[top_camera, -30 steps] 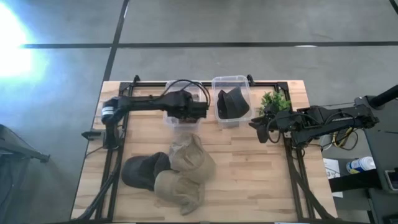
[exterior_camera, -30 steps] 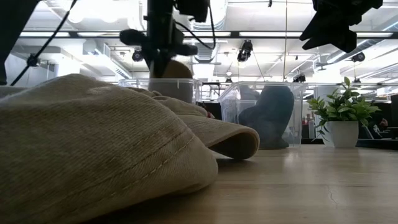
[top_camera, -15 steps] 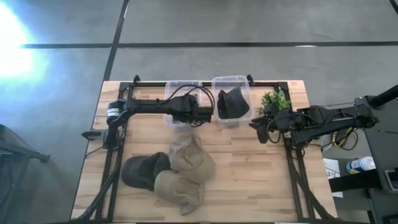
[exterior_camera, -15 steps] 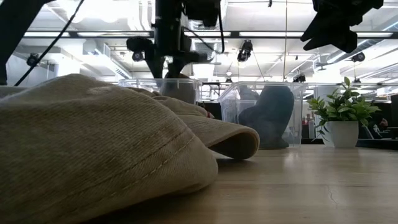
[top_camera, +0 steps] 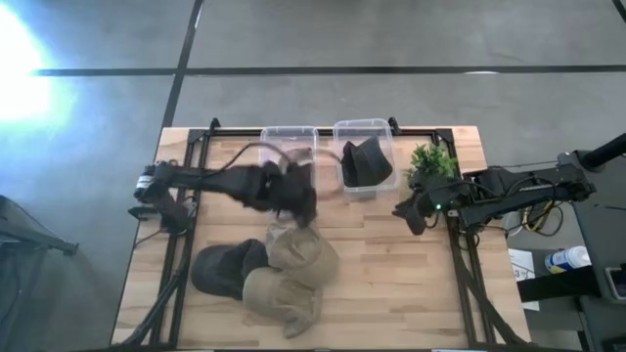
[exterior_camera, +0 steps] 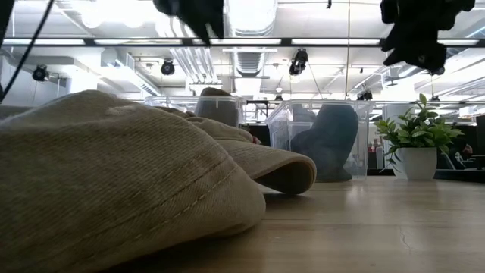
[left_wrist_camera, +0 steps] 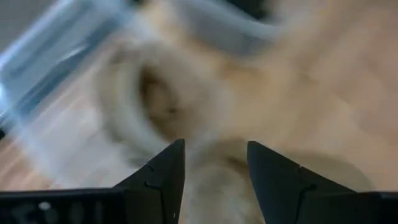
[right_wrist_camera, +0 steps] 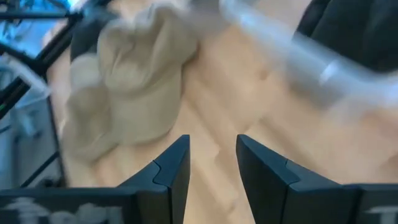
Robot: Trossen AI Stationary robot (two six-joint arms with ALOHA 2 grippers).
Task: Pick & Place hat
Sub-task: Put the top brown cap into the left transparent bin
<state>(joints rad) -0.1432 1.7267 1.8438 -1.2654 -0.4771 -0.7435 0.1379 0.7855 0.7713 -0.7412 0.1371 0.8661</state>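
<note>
In the low view a tan hat [exterior_camera: 216, 106] sits inside the left clear bin [top_camera: 289, 145] at the table's far side. A dark hat [top_camera: 365, 162] lies in the right clear bin [top_camera: 362, 127]. Nearer, a pile holds a dark hat [top_camera: 223, 268] and two tan hats [top_camera: 305, 248] [top_camera: 282, 299] on the wood. My left gripper [top_camera: 298, 200] hangs open between the left bin and the pile, with a tan hat [left_wrist_camera: 186, 106] below it. My right gripper [top_camera: 411, 213] hangs open over bare wood at the right, nothing between its fingers [right_wrist_camera: 212, 140].
A small potted plant [top_camera: 433, 159] stands at the far right, just behind my right gripper. Bare wood [top_camera: 391, 284] stretches right of the pile toward the near edge. A black frame runs along the table's far edge and sides.
My left gripper has opened above the left bin and let go of the tan hat, which has dropped into the bin. The gripper has then swung out of the bin toward the table's near edge, over the pile. My right gripper has shifted slightly toward the near edge.
</note>
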